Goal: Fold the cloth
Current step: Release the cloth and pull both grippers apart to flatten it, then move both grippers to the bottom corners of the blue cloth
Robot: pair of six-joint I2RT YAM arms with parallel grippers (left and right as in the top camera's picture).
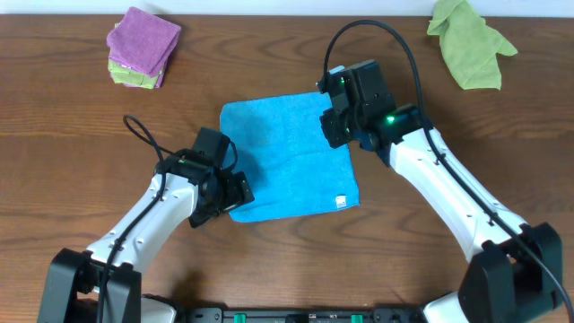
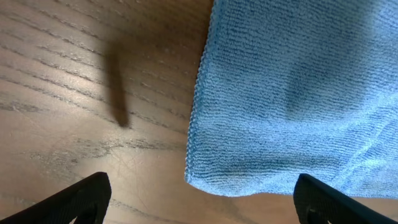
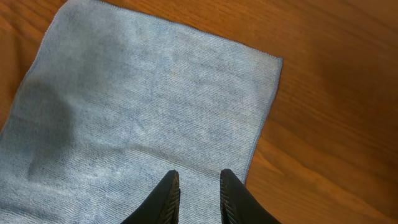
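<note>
Nearest the front edge of the worktop (image 1: 72,144), the left gripper (image 1: 235,194) sits at the near left corner of the blue cloth (image 1: 287,157). Its wrist view shows its fingers (image 2: 93,193) spread wide and holding nothing, with the rounded cloth corner lying on the wood just ahead, between them. At the cloth's near right corner is a small white tag (image 1: 342,202). The cloth lies flat around the middle of the worktop, turned a little so its edges do not run square with the worktop's edges. It looks like a single spread layer, though the overhead view does not settle that.

Farther back, the right gripper (image 3: 198,186) hangs over the far right part of the cloth. Its jaws are drawn close, leaving a narrow gap with nothing pinched in it. The tips do not touch the fabric.

At the far left corner is a folded purple cloth (image 1: 143,38) stacked on a green one (image 1: 134,76). A crumpled olive-green cloth (image 1: 466,45) lies at the far right corner.
</note>
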